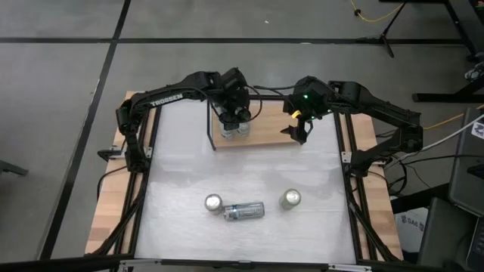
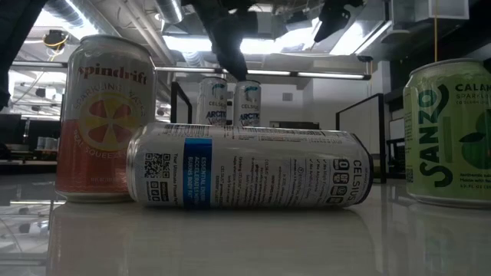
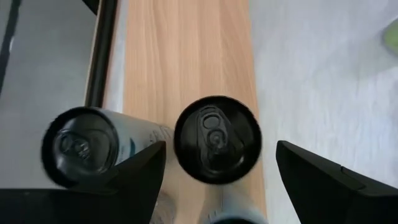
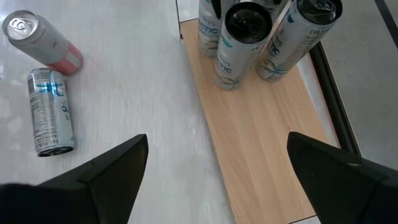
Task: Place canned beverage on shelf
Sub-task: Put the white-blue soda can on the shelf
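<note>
White tabletop (image 1: 242, 234) fills the frame of the rig, with grey floor around it and a ceiling of ducts and lights visible beyond in the low view. At the far edge of the table lies the shelf (image 1: 261, 128), a light-wood board with black wire uprights at its ends.

Four slim Celsius cans (image 1: 234, 127) stand upright two by two at the left end of the shelf, close to the black upright. The left gripper (image 1: 234, 113) hangs directly above them. In the left wrist view its two dark fingers (image 3: 140, 171) stand apart on either side of a can nearer the board's middle (image 3: 217, 138); a clear gap shows between each finger and the can, so the jaws are open around it and grip nothing. The other three cans stand just beside it.

The right gripper (image 1: 299, 130) hovers over the right part of the shelf, fingers spread wide and empty.

Near the front of the table three more cans remain: a pink Spindrift can (image 2: 105, 119) upright, a silver Celsius can (image 2: 249, 167) lying on its side just beside it, and a green Sanzo can (image 2: 449, 134) upright, apart to the right.
</note>
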Robot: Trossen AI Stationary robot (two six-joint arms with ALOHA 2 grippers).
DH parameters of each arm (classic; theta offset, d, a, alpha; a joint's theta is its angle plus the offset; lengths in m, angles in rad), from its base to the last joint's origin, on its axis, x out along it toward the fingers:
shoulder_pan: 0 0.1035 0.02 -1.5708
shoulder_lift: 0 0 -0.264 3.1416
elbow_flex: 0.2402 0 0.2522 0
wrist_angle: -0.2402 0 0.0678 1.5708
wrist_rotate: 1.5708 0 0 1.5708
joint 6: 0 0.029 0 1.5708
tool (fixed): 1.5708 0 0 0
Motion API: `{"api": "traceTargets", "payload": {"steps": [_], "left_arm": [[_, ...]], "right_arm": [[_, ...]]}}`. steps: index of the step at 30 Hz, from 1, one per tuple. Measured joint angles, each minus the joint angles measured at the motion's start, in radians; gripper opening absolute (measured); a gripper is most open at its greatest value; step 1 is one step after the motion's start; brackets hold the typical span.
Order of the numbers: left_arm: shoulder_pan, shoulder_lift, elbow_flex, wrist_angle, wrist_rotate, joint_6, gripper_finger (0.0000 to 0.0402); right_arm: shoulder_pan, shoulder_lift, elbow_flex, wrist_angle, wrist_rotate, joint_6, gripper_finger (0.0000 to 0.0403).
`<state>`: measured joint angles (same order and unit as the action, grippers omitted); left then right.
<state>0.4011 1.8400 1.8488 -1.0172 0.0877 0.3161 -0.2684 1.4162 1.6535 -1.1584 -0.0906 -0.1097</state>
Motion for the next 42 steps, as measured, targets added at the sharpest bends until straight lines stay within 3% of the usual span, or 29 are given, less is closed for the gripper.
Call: {"api": "traceTargets", "payload": {"steps": [9,15,20,34,42], "left_arm": [[-0.022,-0.118,0.0,-0.094,0.0,-0.083,0.0295],[-0.105,-0.178,-0.023,-0.224,0.002,-0.168,0.0295],[-0.213,-0.256,-0.173,-0.212,0.005,-0.223,0.0295],[-0.547,-0.569,-0.66,0.024,-0.064,-0.606,0.0295],[-0.722,-0.607,-0.738,0.096,-0.137,-0.678,0.0295]], "right_arm": [[0.001,0.0,0.0,0.001,-0.018,0.005,0.0374],[0.028,0.0,0.0,0.008,-0.02,0.077,0.0374],[0.121,0.006,0.0,0.029,-0.002,0.085,0.0374],[0.412,0.083,0.001,0.366,-0.001,0.334,0.0374],[0.571,0.179,0.001,0.501,0.011,0.371,0.0374]]}}
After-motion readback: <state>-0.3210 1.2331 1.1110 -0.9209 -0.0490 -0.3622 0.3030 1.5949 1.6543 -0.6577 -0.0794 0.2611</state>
